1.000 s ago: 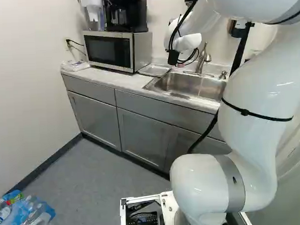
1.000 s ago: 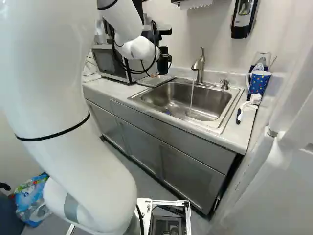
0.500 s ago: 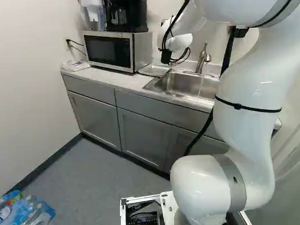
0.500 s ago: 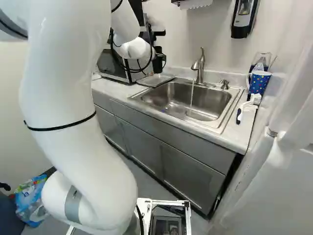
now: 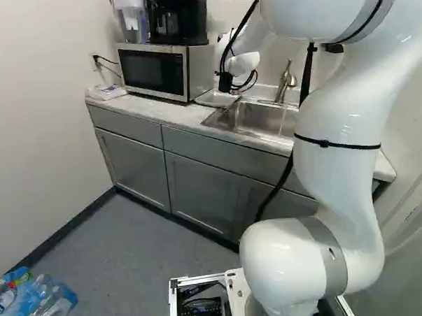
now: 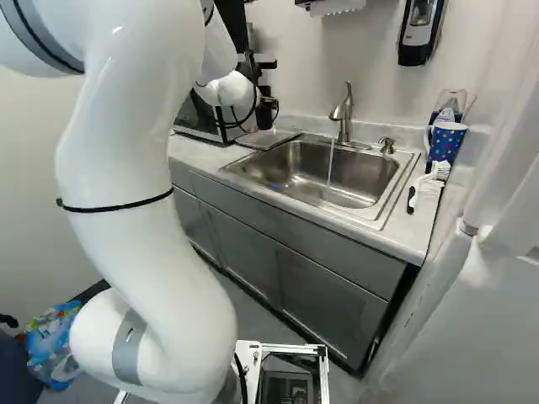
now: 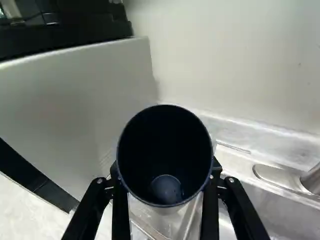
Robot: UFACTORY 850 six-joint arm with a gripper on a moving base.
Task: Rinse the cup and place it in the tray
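At the end of my arm, the black gripper [image 6: 264, 94] stands near the microwave's side in the right base view. A dark cup [image 6: 266, 117] hangs there beside the tray [image 6: 269, 139], a shallow one on the counter left of the sink. In the wrist view my gripper [image 7: 165, 182] is shut on the dark cup [image 7: 165, 135], one finger at each side, and the cup's open mouth faces the camera. Below the cup, part of the tray shows. Water [image 6: 330, 164] runs from the faucet [image 6: 342, 111] into the sink [image 6: 324, 172].
The microwave [image 5: 158, 71] stands left of the tray, a coffee maker [image 5: 177, 16] on top. Right of the sink are a blue dotted mug [image 6: 445, 143] and a white brush [image 6: 428, 185]. The wall rises close behind. Bottle packs [image 5: 35, 305] lie on the floor.
My arm has swung left in both base views, carrying the cup from near the sink's left side towards the microwave and tray. The base has not moved.
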